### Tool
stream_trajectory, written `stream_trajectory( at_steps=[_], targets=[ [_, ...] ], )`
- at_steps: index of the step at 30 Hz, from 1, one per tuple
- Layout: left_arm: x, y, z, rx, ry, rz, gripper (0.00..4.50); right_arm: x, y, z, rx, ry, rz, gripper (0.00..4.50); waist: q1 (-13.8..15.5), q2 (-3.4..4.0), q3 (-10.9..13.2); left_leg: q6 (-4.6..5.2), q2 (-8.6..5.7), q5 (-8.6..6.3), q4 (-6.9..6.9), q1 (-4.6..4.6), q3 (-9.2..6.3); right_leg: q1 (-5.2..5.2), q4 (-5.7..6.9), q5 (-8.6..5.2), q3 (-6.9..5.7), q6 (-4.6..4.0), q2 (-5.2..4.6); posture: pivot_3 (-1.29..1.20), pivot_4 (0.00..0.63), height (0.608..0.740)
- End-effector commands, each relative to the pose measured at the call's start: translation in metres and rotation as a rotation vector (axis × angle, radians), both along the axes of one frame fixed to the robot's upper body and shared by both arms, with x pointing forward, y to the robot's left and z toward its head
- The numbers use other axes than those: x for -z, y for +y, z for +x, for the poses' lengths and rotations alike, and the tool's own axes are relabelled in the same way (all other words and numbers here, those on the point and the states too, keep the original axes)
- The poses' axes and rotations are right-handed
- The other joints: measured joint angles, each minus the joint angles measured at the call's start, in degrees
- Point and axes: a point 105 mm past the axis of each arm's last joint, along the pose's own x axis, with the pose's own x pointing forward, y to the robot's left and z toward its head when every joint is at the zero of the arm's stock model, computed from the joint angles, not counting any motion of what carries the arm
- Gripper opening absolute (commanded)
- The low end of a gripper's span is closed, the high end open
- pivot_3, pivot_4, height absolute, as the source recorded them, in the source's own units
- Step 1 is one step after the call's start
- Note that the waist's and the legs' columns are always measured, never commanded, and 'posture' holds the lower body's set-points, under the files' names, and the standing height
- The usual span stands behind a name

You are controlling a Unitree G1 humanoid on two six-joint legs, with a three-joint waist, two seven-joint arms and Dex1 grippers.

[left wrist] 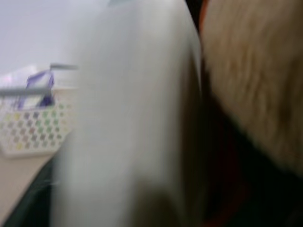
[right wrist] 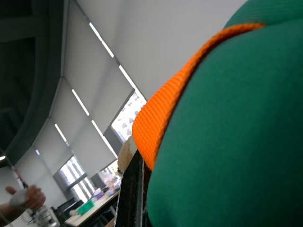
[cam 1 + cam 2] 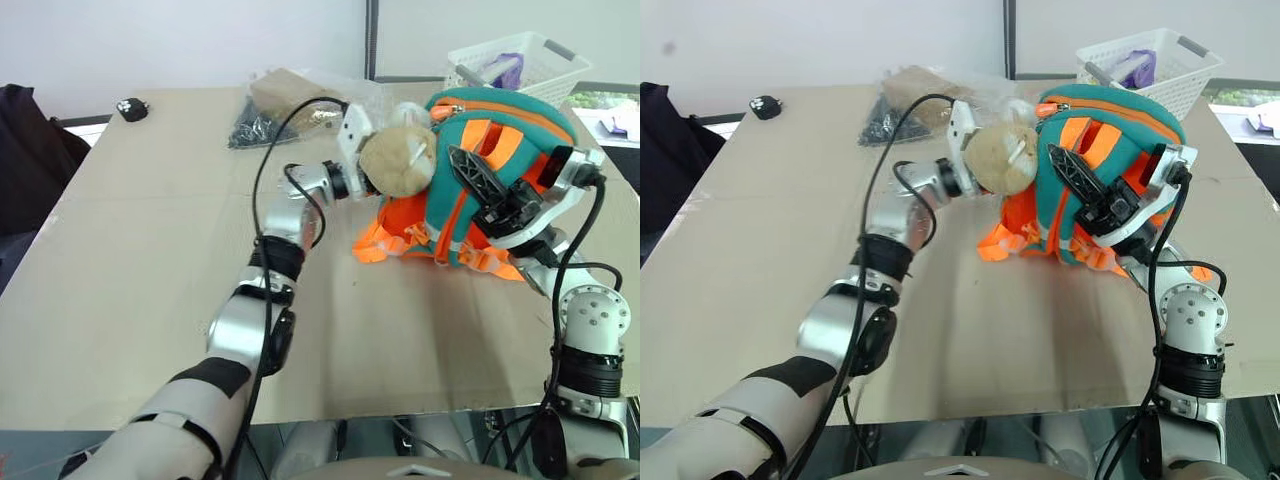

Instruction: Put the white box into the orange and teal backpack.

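White box upright at the left fingers, long axis vertical, beside the bear charm; grip unclear. Right fingers clenched on the orange and teal backpack, on the desk.

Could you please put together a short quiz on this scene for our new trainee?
1. True or false: the white lattice basket stands beyond the backpack, at the far right.
2. The right pincer is against: A the basket; B the backpack's teal fabric; C the bare tabletop.
3. Fill in: the tan plush charm on the backpack is a ____.
Key: 1 true; 2 B; 3 bear.
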Motion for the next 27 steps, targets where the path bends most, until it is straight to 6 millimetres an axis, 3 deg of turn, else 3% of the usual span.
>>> stream_trajectory(
  at_steps=[1, 8, 14, 17, 21, 27],
  targets=[
    [-0.014, 0.018, -0.006, -0.091, -0.093, -0.111, 4.42, -0.011, 0.005, -0.008, -0.001, -0.051, -0.001, 0.00, -1.0, 0.01, 0.0, 0.00, 0.01, 0.00, -0.02, 0.02, -0.01, -0.03, 0.05, 0.00, 0.13, 0.00, 0.00, 0.00, 0.150, 0.740],
    [-0.022, 0.100, -0.017, -0.270, 0.079, -0.350, 4.42, -0.008, 0.003, -0.007, 0.016, -0.040, -0.007, 0.00, -0.9, -0.01, 0.0, -0.02, 0.02, 0.01, 0.08, 0.09, 0.07, -0.34, 0.77, 0.00, 0.62, 0.00, 0.14, 0.00, 0.150, 0.740],
    [-0.046, 0.127, -0.044, -0.200, 0.194, -0.528, 4.42, -0.007, 0.004, -0.003, 0.016, -0.038, -0.012, 0.00, -0.2, -0.05, 0.0, -0.02, -0.06, 0.01, 0.17, 0.04, 0.02, -0.31, 0.68, 0.00, 0.54, 0.00, 0.07, 0.00, 0.150, 0.740],
    [-0.048, 0.116, -0.052, -0.156, 0.187, -0.461, 4.42, -0.007, 0.005, -0.002, 0.011, -0.038, -0.015, 0.00, -0.4, -0.07, 0.0, -0.01, -0.08, 0.01, 0.17, 0.06, 0.04, -0.29, 0.68, 0.00, 0.52, 0.00, 0.07, 0.00, 0.150, 0.740],
    [-0.028, 0.076, -0.062, -0.057, 0.208, -0.263, 4.42, -0.007, 0.007, -0.002, 0.008, -0.039, -0.015, 0.00, -0.4, -0.06, 0.0, -0.02, -0.07, 0.01, 0.13, 0.13, 0.09, -0.28, 0.71, 0.00, 0.52, 0.00, 0.10, 0.00, 0.150, 0.740],
    [0.004, 0.060, -0.038, -0.122, 0.277, -0.166, 4.42, -0.006, 0.007, -0.002, 0.012, -0.039, -0.010, 0.00, -0.6, -0.06, 0.0, -0.02, -0.06, 0.01, 0.07, 0.24, 0.19, -0.27, 0.74, 0.00, 0.54, -0.01, 0.14, 0.00, 0.150, 0.740]
  ],
)
